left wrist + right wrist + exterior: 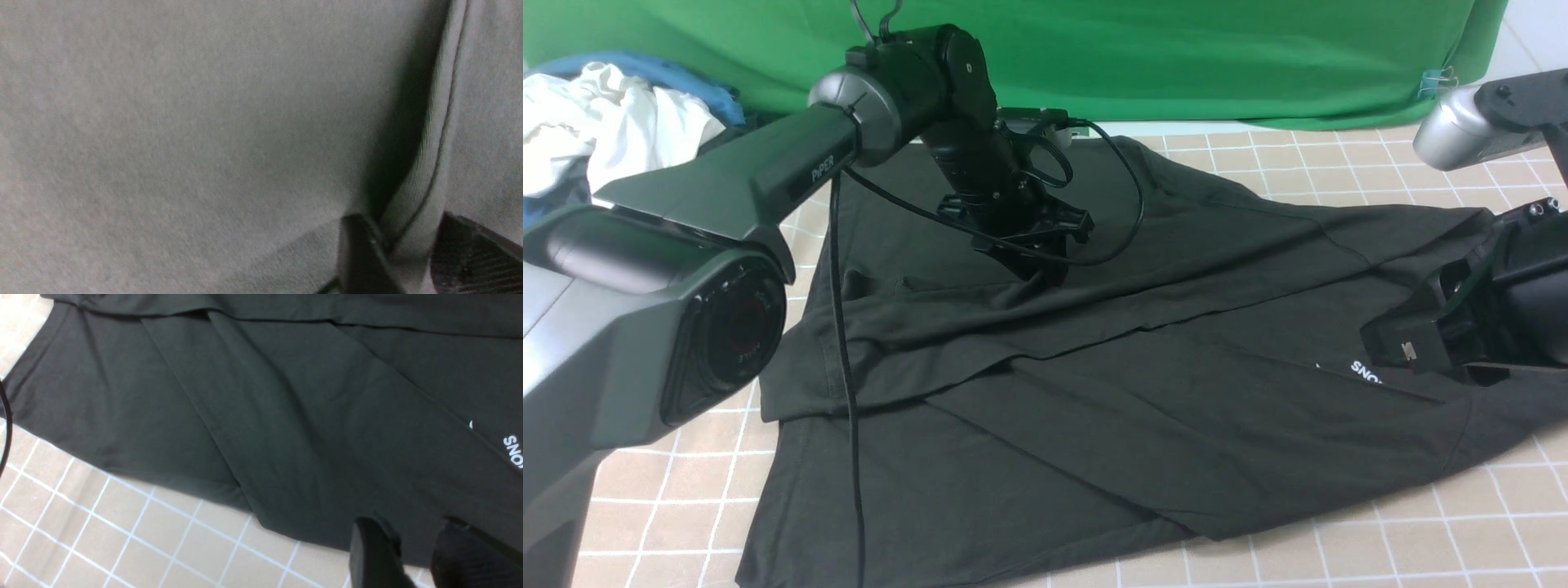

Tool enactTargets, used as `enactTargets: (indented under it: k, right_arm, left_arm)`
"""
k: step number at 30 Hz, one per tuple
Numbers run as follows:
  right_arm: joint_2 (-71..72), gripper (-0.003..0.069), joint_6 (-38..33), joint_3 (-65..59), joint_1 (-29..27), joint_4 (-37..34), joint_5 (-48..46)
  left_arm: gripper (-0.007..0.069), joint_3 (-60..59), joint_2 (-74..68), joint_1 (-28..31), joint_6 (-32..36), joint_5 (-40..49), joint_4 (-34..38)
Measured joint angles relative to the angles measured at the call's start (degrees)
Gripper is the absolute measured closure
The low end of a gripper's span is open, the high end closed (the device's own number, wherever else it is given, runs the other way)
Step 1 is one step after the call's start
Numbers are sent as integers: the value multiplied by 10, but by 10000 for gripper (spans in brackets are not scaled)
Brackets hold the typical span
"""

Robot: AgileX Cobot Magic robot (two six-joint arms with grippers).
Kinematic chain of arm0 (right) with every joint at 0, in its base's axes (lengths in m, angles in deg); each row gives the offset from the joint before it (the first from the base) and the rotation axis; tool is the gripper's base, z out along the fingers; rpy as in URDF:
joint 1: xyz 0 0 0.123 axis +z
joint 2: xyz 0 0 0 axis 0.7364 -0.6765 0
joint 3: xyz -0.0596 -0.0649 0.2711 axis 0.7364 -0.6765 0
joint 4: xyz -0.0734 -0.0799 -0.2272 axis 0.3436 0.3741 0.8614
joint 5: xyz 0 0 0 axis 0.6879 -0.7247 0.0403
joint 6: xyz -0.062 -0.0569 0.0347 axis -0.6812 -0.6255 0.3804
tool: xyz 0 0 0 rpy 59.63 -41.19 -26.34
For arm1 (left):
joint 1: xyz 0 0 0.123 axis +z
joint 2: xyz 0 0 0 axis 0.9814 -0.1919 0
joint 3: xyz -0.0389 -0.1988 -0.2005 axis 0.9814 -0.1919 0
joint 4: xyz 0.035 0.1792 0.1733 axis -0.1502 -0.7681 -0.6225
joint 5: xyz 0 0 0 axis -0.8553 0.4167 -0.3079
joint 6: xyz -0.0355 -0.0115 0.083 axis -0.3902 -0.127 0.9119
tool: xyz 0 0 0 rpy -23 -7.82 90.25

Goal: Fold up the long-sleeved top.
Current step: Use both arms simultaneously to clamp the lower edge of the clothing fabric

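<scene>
Fabric fills most of the front view: the long-sleeved top [1176, 392] lies spread and partly folded on the tiled table [1339, 539], with one layer doubled across its far half. The left gripper [1033, 245] presses down on the cloth toward 11 o'clock from the garment's middle. The right gripper [1409, 343] hovers high at 3 o'clock, just beside the white chest print [1368, 371]. A heap of white cloth [613, 122] lies at 10 o'clock, off the top.

The left wrist view shows the top's weave close up. A seamed ridge of it runs between the left gripper's fingers [359, 253], and the jaws have closed in against it.

In the right wrist view, the right gripper's fingers [376, 555] stand partly apart over the top's near edge. Flat cloth and a sliver of table show through the gap, and nothing is held.
</scene>
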Motion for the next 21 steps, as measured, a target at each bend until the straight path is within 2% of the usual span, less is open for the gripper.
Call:
enactTargets:
  k: [7,21]
  right_arm:
    - [0,423,0,0,0,0,0]
    - [0,421,0,0,0,0,0]
  left_arm:
    - [589,0,-1,-1,0,-13,-20]
    - [606,2,10,6,-23,-70,-64]
